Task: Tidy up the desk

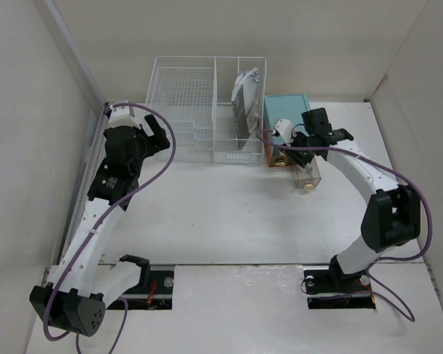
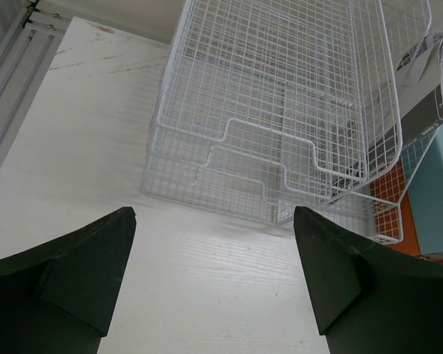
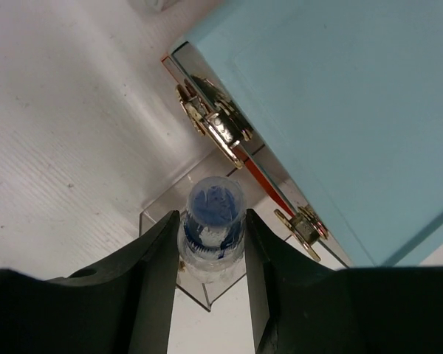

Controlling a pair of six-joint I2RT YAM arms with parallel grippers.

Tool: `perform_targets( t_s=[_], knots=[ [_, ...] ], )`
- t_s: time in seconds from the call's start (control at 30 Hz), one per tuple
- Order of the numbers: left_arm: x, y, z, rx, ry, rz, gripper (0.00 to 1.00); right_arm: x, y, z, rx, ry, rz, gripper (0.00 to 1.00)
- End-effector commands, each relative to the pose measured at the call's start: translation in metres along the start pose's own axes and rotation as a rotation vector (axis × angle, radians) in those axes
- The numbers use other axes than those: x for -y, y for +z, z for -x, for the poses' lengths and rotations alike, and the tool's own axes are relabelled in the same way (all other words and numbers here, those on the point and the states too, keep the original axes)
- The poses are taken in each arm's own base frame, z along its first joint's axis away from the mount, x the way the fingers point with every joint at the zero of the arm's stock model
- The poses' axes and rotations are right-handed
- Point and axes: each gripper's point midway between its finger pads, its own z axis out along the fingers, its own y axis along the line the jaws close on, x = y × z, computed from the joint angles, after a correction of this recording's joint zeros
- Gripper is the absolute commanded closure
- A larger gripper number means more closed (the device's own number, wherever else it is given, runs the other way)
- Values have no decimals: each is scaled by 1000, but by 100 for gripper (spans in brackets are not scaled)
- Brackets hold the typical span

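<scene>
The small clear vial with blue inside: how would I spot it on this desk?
Find the teal box at the back of the white desk, right of the wire basket. In front of it the right gripper pinches the vial, the only blue-filled thing.

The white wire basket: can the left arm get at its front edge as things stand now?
Probably yes. The left gripper is open and faces the wire basket, with only bare desk between them; nothing blocks the way.
</scene>
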Motion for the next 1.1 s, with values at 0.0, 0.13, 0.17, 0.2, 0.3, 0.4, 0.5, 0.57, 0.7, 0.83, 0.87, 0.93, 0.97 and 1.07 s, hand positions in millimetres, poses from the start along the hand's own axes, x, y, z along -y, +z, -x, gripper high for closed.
perform_targets(
  t_s=[0.0, 0.13, 0.17, 0.2, 0.3, 0.4, 0.5, 0.57, 0.7, 0.83, 0.87, 0.93, 0.97, 1.07],
  knots=[
    [6, 0, 11, 45, -2, -31, 15, 10, -6, 18, 98, -46, -26, 100],
    [6, 0, 11, 45, -2, -31, 15, -2, 5, -3, 29, -20, 34, 100],
    [6, 0, 11, 45, -2, -31, 15, -5, 8, -9, 3, -15, 45, 100],
    [6, 0, 11, 45, -2, -31, 15, -8, 7, -15, -21, -10, 56, 100],
    [5, 3, 9, 37, 0, -27, 15, -6, 9, -28, -63, 15, 68, 100],
    [5, 3, 9, 37, 0, -27, 15, -8, 6, -39, -96, 49, 85, 99],
    [5, 3, 9, 37, 0, -27, 15, -11, 7, -45, -119, 62, 94, 95],
    [5, 3, 9, 37, 0, -27, 15, -9, 5, -50, -135, 70, 89, 84],
    [5, 3, 9, 37, 0, -27, 15, -10, 5, -50, -135, 80, 88, 46],
    [5, 3, 9, 37, 0, -27, 15, -11, -4, -43, -106, 85, 84, 36],
    [5, 3, 9, 37, 0, -27, 15, -9, -8, -40, -96, 83, 74, 36],
    [5, 3, 9, 37, 0, -27, 15, -8, -15, -35, -77, 80, 68, 36],
    [5, 3, 9, 37, 0, -27, 15, -6, -21, -31, -62, 87, 53, 39],
    [5, 3, 9, 37, 0, -27, 15, -2, -35, -20, -19, 88, 24, 61]
  ],
)
